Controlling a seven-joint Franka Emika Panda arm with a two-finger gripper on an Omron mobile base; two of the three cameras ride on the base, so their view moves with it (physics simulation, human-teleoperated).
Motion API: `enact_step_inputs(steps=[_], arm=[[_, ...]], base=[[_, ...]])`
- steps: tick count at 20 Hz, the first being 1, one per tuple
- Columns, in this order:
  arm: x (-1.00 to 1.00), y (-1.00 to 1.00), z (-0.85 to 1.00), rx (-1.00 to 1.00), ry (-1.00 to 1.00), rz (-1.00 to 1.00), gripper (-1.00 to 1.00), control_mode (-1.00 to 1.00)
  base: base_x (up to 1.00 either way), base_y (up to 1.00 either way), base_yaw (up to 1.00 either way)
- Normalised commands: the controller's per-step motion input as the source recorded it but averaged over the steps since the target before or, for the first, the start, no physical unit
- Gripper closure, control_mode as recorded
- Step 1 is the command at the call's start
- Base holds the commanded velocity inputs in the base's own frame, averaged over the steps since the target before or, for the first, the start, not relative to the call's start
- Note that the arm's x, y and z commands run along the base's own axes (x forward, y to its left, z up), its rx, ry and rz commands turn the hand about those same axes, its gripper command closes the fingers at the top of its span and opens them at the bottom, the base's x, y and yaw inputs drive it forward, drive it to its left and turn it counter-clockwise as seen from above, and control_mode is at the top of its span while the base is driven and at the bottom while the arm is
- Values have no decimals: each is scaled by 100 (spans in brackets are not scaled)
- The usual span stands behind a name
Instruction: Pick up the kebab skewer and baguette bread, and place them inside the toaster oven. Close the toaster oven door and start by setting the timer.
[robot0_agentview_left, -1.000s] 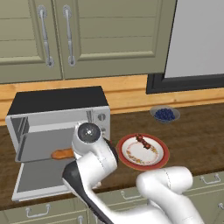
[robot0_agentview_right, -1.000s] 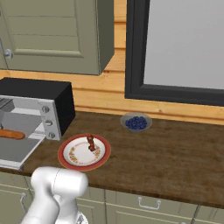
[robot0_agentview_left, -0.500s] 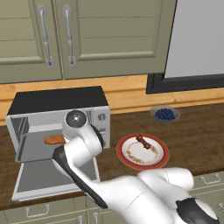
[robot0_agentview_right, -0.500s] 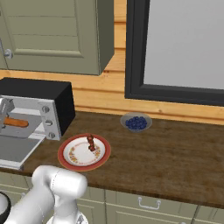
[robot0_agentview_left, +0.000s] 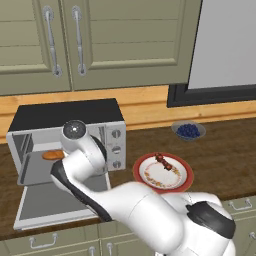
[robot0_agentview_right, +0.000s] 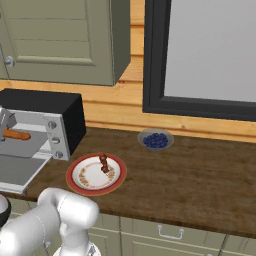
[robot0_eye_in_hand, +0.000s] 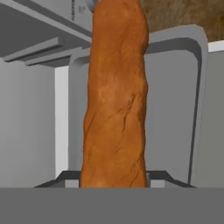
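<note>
The wooden counter (robot0_agentview_right: 200, 175) runs under green cabinets (robot0_agentview_left: 100, 45), and a dark-framed window (robot0_agentview_right: 210, 55) is on the wall behind it. At the left end of the counter stands the toaster oven (robot0_agentview_left: 70, 137), silver with a black top and three knobs (robot0_agentview_left: 116, 148) down its right panel. The toaster oven door (robot0_agentview_left: 47, 202) is dropped down fully open and lies flat in front of the oven.

The white arm (robot0_agentview_left: 90, 170) reaches from the lower right of the left base view to the open oven. The baguette (robot0_eye_in_hand: 114, 100) is in front of the oven cavity, just above the tray (robot0_agentview_left: 35, 167); in the left base view its orange end (robot0_agentview_left: 52, 155) shows to the left of the arm. In the hand view the loaf runs straight up from between the fingers, so the hand holds it at a narrow opening, though the finger tips themselves are hidden behind the loaf.

To the right of the oven, close beside it, a red-rimmed plate (robot0_agentview_right: 75, 184) lies on the counter. The kebab skewer (robot0_agentview_right: 104, 163) rests on this plate, toward its far side. Farther back and right stands a small bowl of blue berries (robot0_agentview_right: 155, 140).
</note>
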Motion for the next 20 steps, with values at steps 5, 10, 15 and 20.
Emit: enact_step_inputs(steps=[5,10,15,20], arm=[[23,10,-17,0,0,0,100,-100],[29,2,-3,0,0,0,100,-100],[33,0,0,0,3,0,100,-100],[27,4,0,0,8,0,100,-100]], base=[[0,0,0],[0,0,0],[0,0,0],[0,0,0]])
